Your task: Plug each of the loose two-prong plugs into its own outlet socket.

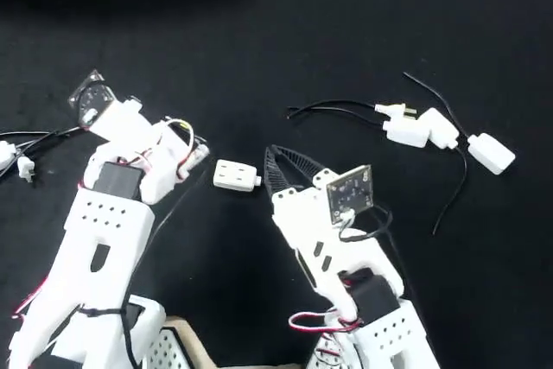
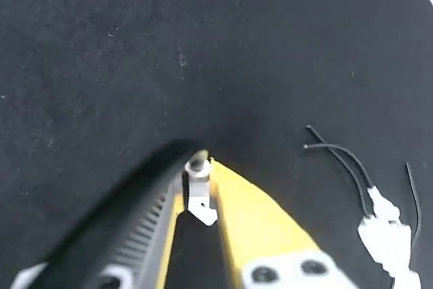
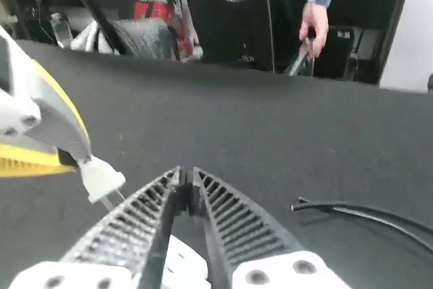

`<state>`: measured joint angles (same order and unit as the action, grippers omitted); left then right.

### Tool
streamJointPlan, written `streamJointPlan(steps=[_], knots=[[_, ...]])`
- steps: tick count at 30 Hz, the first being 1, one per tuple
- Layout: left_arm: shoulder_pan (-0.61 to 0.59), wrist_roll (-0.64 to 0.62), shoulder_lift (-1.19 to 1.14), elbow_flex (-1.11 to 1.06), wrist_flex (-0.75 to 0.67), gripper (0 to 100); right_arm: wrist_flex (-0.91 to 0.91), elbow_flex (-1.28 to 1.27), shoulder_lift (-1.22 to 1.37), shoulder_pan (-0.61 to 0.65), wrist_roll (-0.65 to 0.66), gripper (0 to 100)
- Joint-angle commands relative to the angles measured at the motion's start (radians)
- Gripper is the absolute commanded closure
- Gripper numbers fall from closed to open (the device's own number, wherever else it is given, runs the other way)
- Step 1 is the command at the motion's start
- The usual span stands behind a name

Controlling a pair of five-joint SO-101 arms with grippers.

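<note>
- Step in hand, as I read it: carrying the first plug to the socket. It is not yet inserted.
- The left gripper (image 1: 194,151) pinches a small white plug (image 3: 101,179) at its fingertips, with the prongs sticking out past the tips.
- The outlet socket (image 1: 235,175) lies flat on the black table (image 1: 285,49), just beside the left gripper, between it and the right gripper (image 1: 275,162).
- The right gripper's fingers are pressed together on nothing, tips near the socket's other end. It is probably placed to brace the socket.
- The next move calls for lining the prongs up with the slots, then a straight push. The socket is loose and may slide unless held.
- The other loose plugs (image 1: 436,131) with black leads lie well apart, some on the right arm's side and some at the far left edge.
</note>
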<state>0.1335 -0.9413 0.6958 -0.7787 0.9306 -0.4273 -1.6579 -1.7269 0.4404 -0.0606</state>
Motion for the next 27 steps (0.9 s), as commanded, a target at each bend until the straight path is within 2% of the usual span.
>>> streamJointPlan(steps=[1,8,15,21,27], knots=[[0.070,0.003,0.060,0.053,-0.017,97,0.028,0.002,-0.008,-0.012,0.009,98.6],[0.265,0.002,0.397,0.031,0.002,97,0.026,0.002,-0.008,-0.012,0.009,98.6],[0.403,0.006,0.703,-0.137,-0.034,97,0.023,0.007,-0.010,-0.012,0.009,98.6],[0.490,0.008,0.764,-0.234,-0.046,97,0.021,0.016,-0.010,-0.012,0.009,98.6],[0.498,0.008,0.772,-0.249,-0.034,97,0.021,0.016,-0.010,-0.012,0.009,98.6]])
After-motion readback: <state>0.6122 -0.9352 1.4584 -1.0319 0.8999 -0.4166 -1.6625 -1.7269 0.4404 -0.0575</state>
